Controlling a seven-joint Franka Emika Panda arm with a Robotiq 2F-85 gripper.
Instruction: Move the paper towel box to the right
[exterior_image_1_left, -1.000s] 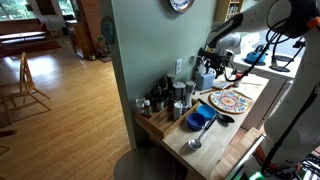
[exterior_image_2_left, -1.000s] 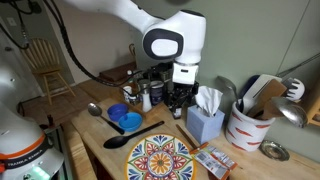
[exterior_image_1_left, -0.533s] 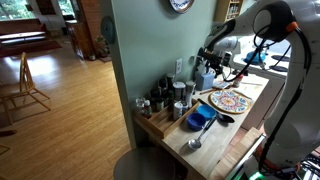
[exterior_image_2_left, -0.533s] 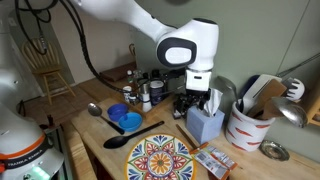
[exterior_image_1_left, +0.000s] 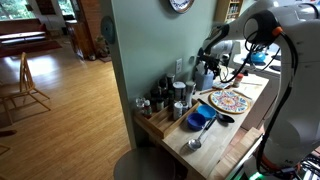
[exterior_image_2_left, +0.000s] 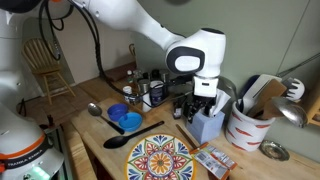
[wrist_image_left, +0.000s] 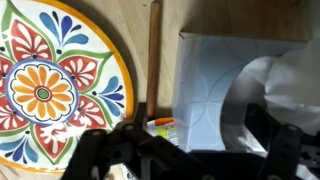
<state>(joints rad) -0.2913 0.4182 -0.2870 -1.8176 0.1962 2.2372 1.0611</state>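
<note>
The paper towel box (exterior_image_2_left: 207, 126) is a pale blue tissue box with white tissue sticking out of its top. It stands on the wooden counter beside a white utensil crock (exterior_image_2_left: 247, 127). My gripper (exterior_image_2_left: 205, 104) hangs right above the box, open, with its fingers spread over the top. In the wrist view the box (wrist_image_left: 215, 85) fills the right half, and the gripper (wrist_image_left: 195, 152) straddles its near edge. In an exterior view the gripper (exterior_image_1_left: 207, 66) is by the wall.
A colourful patterned plate (exterior_image_2_left: 158, 158) lies in front of the box; it also shows in the wrist view (wrist_image_left: 50, 85). A blue bowl (exterior_image_2_left: 127, 120), a black spoon (exterior_image_2_left: 118, 141), spice jars (exterior_image_2_left: 150, 92) and a small packet (exterior_image_2_left: 215, 160) crowd the counter.
My gripper has moved sideways and down to right over the box. The box has not moved.
</note>
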